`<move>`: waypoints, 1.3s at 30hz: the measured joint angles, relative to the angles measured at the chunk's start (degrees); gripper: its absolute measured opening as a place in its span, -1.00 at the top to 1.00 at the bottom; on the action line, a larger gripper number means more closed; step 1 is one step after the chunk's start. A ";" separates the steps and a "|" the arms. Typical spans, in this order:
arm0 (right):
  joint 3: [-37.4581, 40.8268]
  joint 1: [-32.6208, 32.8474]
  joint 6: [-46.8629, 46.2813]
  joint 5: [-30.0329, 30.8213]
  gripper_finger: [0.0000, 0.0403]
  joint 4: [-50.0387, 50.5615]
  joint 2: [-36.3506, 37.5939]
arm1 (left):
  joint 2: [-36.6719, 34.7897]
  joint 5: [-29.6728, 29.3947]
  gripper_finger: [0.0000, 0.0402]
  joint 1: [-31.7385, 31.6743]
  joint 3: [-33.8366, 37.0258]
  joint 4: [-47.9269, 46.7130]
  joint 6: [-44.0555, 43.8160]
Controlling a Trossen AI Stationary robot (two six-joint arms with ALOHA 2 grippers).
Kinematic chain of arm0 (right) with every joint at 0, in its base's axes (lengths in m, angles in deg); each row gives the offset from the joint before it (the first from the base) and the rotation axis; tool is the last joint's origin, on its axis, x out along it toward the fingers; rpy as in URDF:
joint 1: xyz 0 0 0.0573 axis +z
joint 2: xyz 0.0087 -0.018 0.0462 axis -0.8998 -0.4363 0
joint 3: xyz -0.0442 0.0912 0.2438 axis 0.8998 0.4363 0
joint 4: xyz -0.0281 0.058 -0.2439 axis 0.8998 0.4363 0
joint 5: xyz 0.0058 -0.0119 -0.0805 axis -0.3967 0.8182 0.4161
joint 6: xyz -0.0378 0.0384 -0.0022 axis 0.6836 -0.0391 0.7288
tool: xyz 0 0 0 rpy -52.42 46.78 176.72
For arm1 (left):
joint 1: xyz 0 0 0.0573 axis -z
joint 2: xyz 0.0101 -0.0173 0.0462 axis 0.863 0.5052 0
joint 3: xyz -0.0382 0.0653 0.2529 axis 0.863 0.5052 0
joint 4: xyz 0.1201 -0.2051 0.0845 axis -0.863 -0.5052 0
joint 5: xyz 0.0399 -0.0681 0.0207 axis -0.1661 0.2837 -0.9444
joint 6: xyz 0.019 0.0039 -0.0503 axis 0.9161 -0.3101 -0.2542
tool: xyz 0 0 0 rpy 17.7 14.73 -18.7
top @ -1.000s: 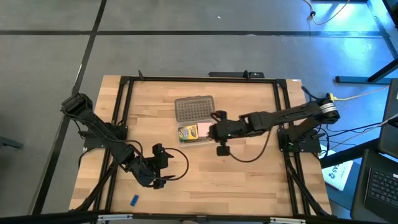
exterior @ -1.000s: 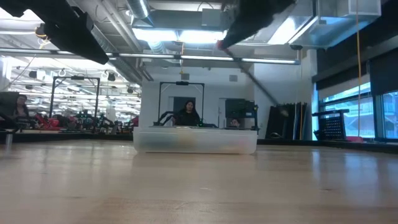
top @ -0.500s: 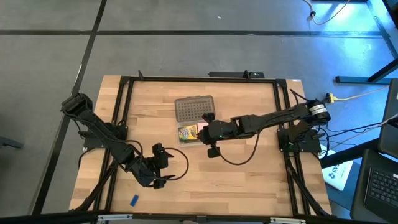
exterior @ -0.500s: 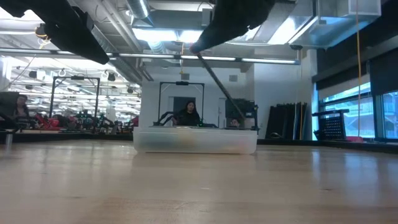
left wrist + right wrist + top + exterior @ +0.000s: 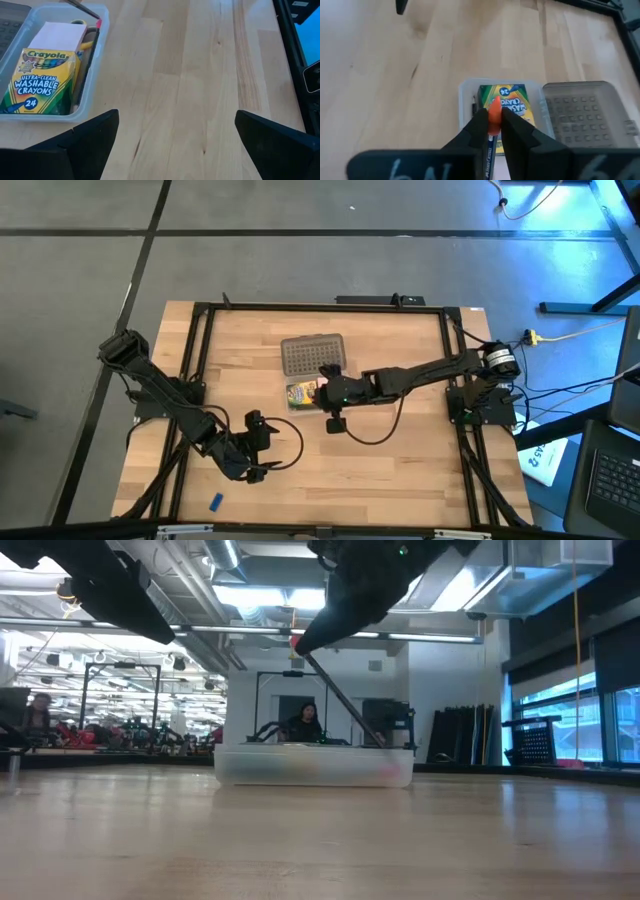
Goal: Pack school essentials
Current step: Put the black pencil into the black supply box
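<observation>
- Right gripper (image 5: 493,131): jaws closed on one pencil (image 5: 493,112) with an orange-red eraser tip, held above the clear case (image 5: 305,406) near table centre.
- In the low view the pencil (image 5: 335,690) slants down from the gripper toward the case (image 5: 314,766).
- Clear case count: one. Its wall (image 5: 88,95) encloses the packed items.
- Crayon box (image 5: 40,82): one, green-yellow, lying flat in the case; also seen from the right wrist (image 5: 508,102).
- Pink notepad (image 5: 59,36): one, in the case just beside the crayon box, on the side away from the left gripper.
- Dark thin items lie along the case wall next to the notepad; their number I cannot tell.
- Grey studded lid (image 5: 311,353): one, on the table at 12 o'clock from the case, just beside it.
- Blue eraser (image 5: 215,502): one, alone on the table at about 7 o'clock, well apart from the case.
- Left gripper (image 5: 262,448): jaws wide open, holding nothing, waiting at about 8 o'clock from the case.
- Two people (image 5: 304,724) visible in the room beyond the table.
</observation>
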 joint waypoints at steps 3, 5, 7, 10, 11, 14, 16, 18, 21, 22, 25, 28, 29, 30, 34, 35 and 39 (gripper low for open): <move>0.00 -0.04 -1.17 -0.70 0.79 0.09 0.00 | 0.00 0.00 -0.97 0.00 0.00 -0.02 0.00; 0.00 -0.04 -1.11 -0.69 0.79 0.09 0.00 | 0.00 0.00 -0.97 0.00 0.00 -0.02 0.00; 0.00 -0.17 -1.07 -0.70 0.79 0.09 0.00 | 0.00 0.00 -0.97 0.00 0.00 -0.02 0.01; 0.00 -0.53 -1.06 -0.85 0.79 0.11 0.00 | 0.00 0.02 -0.97 0.00 0.00 -0.02 0.00; 0.00 -0.66 -1.04 -0.86 0.78 0.19 0.00 | 0.00 0.00 -0.97 0.00 0.00 -0.02 0.00; 0.00 -0.99 -1.02 -0.86 0.76 0.24 0.00 | 0.00 0.02 -0.97 0.00 0.00 -0.02 0.01; 0.00 -1.22 -1.02 -0.84 0.74 0.24 0.00 | 0.00 0.02 -0.97 0.00 0.00 -0.02 0.02; 0.00 -1.49 -1.02 -0.85 0.73 0.26 0.00 | 0.00 0.02 -0.97 0.00 0.00 -0.02 0.02; 0.00 -1.87 -1.13 -1.16 0.72 0.89 0.00 | 0.00 0.02 -0.97 0.00 0.00 -0.02 0.02; 0.00 -2.06 -1.07 -1.89 0.72 1.14 0.00 | 0.00 0.04 -0.97 0.00 0.00 -0.02 0.02; 0.00 -2.53 -1.05 -4.23 0.72 1.25 0.00 | 0.00 0.04 -0.97 0.00 0.00 -0.04 0.02; 0.00 -2.64 -1.26 -5.19 0.72 1.25 0.00 | 0.00 0.04 -0.97 0.00 0.00 -0.04 0.02; 0.00 -2.64 -1.26 -5.21 0.72 1.25 0.00 | 0.00 0.04 -0.97 0.00 0.00 -0.04 0.02; 0.00 -2.60 -1.26 -5.23 0.72 1.25 0.00 | 0.00 0.04 -0.97 0.00 0.00 -0.04 0.02; 0.00 -2.60 -1.33 -5.23 0.71 1.32 0.00 | 0.00 0.04 -0.97 0.00 0.00 -0.04 0.02; 0.00 -2.60 -1.35 -5.23 0.71 1.41 0.00 | 0.00 0.05 -0.97 0.00 0.00 -0.04 0.02; 0.00 -2.60 -1.36 -5.21 0.71 1.51 0.00 | 0.00 0.04 -0.97 0.00 0.00 -0.04 0.02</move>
